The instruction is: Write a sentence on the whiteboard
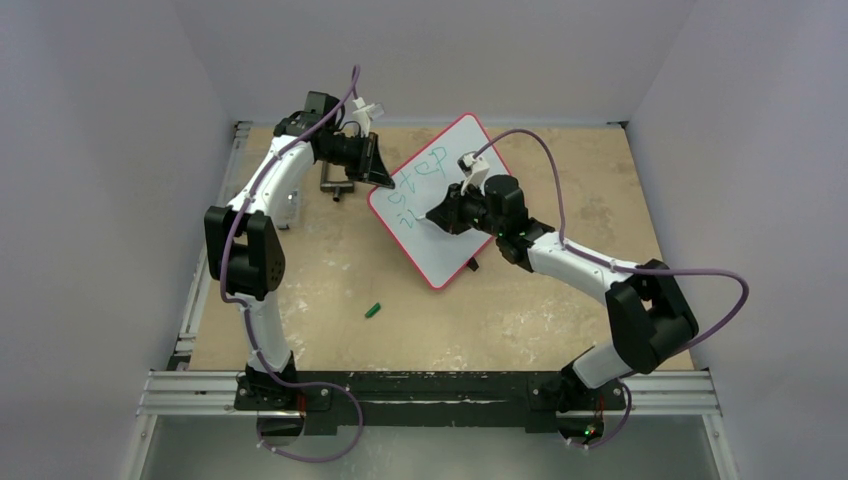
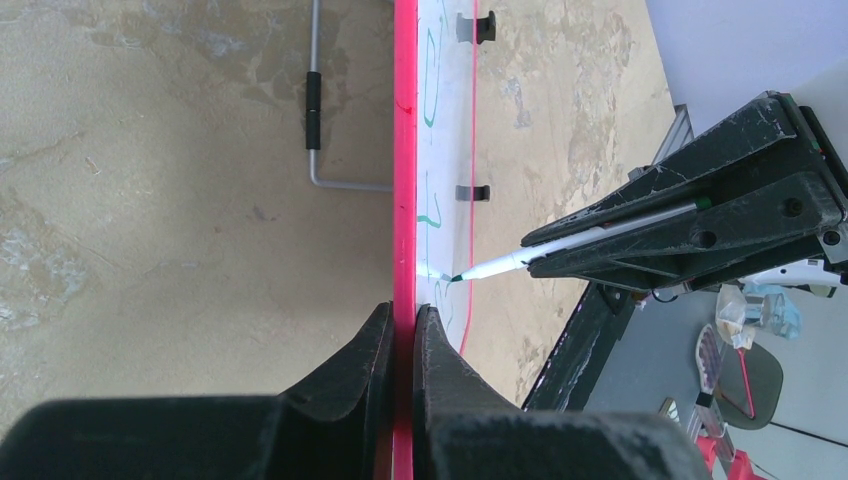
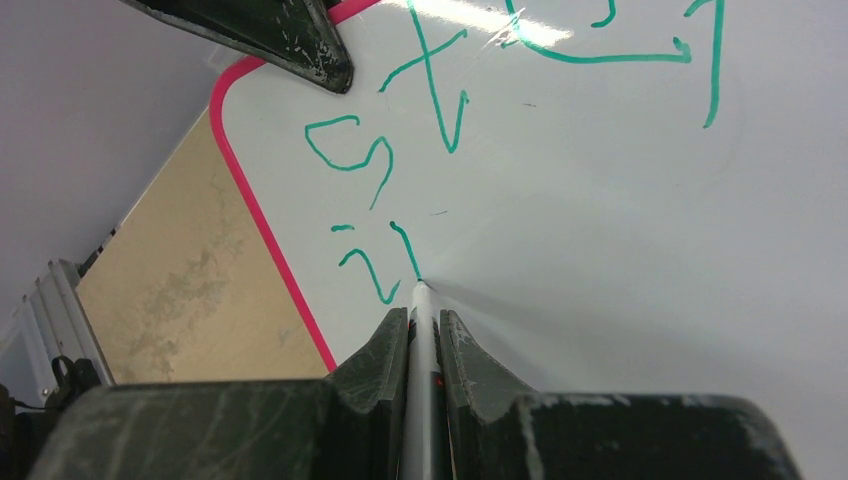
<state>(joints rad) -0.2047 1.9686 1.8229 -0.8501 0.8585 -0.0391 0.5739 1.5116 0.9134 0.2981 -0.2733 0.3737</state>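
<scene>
The whiteboard (image 1: 440,255) has a red rim and is held tilted up off the table. My left gripper (image 1: 378,178) is shut on its left rim (image 2: 404,150), one finger on each face (image 2: 403,312). My right gripper (image 1: 437,214) is shut on a white marker (image 3: 422,340) whose green tip touches the board. The sentence (image 1: 425,172) in green reads "step" on its first line (image 3: 440,90). A second line (image 3: 375,262) below it has only a few strokes. In the left wrist view the marker (image 2: 530,255) meets the board's face.
A green marker cap (image 1: 373,310) lies on the tan tabletop in front of the board. A grey metal bar with a black sleeve (image 2: 315,100) lies on the table under the left arm. Black feet (image 2: 472,192) stick out from the board. Walls stand close around the table.
</scene>
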